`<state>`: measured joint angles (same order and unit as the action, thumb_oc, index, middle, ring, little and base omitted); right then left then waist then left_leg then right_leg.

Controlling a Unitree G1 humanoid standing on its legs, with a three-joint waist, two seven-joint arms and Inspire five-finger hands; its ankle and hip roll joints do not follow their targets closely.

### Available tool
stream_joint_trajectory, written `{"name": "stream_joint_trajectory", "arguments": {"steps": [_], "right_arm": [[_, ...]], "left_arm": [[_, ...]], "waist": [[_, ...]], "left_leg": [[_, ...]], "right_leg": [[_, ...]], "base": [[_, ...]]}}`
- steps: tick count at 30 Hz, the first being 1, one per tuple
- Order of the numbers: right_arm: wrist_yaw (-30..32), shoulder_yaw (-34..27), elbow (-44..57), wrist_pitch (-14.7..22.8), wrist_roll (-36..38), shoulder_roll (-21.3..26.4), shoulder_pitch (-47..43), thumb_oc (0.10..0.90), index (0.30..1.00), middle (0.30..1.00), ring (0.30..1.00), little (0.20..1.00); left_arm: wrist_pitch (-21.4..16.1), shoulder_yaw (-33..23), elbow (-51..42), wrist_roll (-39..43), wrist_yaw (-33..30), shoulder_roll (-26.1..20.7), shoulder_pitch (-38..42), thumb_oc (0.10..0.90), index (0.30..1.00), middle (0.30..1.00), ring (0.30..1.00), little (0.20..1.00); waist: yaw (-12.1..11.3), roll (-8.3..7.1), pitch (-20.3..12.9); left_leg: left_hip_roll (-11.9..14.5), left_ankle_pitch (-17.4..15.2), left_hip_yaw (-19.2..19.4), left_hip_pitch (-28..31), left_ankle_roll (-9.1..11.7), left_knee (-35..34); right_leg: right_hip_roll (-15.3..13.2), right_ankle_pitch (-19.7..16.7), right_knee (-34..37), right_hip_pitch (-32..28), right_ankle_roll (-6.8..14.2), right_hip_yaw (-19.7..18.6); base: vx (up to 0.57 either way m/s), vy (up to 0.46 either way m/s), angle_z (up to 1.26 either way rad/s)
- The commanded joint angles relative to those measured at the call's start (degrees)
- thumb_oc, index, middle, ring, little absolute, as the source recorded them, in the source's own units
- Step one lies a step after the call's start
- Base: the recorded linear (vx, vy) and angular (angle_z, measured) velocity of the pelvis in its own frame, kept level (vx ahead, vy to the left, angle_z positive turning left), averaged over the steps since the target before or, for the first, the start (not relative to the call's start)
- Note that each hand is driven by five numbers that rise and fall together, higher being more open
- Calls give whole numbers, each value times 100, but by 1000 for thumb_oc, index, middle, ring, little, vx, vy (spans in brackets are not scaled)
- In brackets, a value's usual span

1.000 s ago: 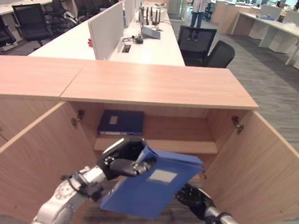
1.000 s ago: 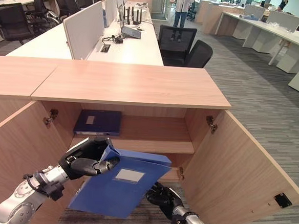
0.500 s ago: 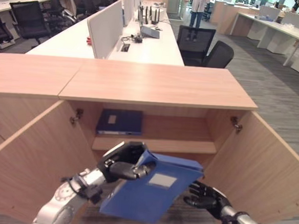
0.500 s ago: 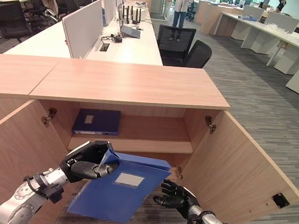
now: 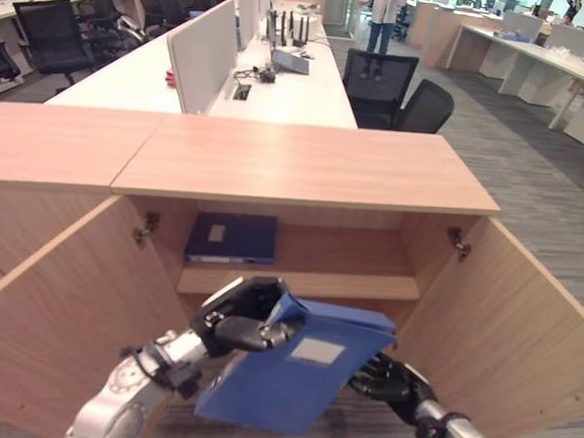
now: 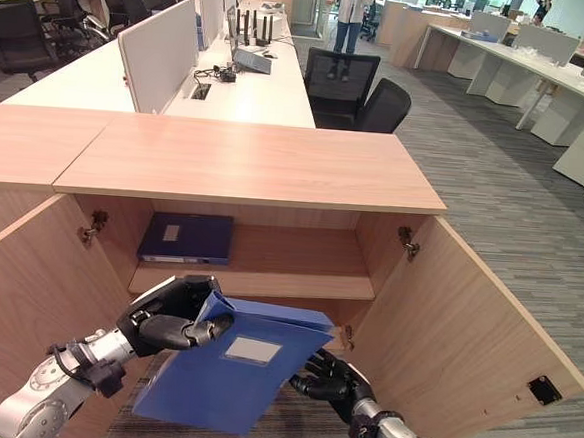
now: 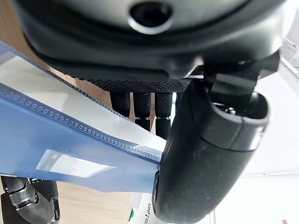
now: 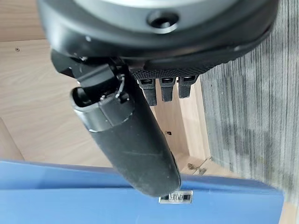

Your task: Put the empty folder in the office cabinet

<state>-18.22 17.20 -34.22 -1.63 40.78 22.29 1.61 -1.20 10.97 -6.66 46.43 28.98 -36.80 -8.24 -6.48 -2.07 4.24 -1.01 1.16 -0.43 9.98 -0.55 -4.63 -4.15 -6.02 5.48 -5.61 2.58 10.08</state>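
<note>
A blue folder with a white label hangs tilted in front of the open cabinet, below its shelf. My left hand is shut on the folder's upper left corner; in the left wrist view the thumb presses on the blue cover. My right hand sits low at the folder's right edge with relaxed fingers, partly hidden behind the cover. In the right wrist view its thumb lies straight above the folder.
A second blue folder lies flat at the shelf's left; the rest of the shelf is free. Both cabinet doors, left and right, stand wide open. Desks, black chairs and a person are beyond the cabinet top.
My right hand, spread and apart from the folder half a second ago, has moved left to the folder's right edge. The left hand and folder have stayed in place.
</note>
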Motion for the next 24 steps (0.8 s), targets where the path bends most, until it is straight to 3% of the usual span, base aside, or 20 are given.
{"name": "stream_joint_trajectory", "arguments": {"steps": [1,10,16,24], "right_arm": [[-245,-39,402,446,547,-63,-769,800,900,900,900,900],[-472,315,1097,467,864,-204,-749,800,900,900,900,900],[-555,516,1492,448,676,-122,-881,800,900,900,900,900],[-213,-517,1142,654,650,185,-635,800,900,900,900,900]], "left_arm": [[-542,-50,-247,291,131,344,799,400,300,300,300,300],[-658,5,-252,172,120,491,931,400,300,300,300,300],[-685,89,-285,2,177,453,975,400,300,300,300,300],[-602,-167,-112,71,227,402,779,400,300,300,300,300]], "waist": [[42,-206,-191],[42,-207,-211],[27,-203,-217],[81,-241,-265]], "left_leg": [[-89,-533,-423,70,57,-37],[-92,-528,-432,60,58,-37],[-85,-526,-415,53,60,-37],[-77,-551,-406,64,60,-37]], "right_leg": [[-165,365,-48,-331,321,287],[-177,369,-48,-321,315,292],[-185,365,-48,-313,312,291],[-169,368,-48,-311,327,273]], "base": [[0,0,0],[0,0,0],[0,0,0],[0,0,0]]}}
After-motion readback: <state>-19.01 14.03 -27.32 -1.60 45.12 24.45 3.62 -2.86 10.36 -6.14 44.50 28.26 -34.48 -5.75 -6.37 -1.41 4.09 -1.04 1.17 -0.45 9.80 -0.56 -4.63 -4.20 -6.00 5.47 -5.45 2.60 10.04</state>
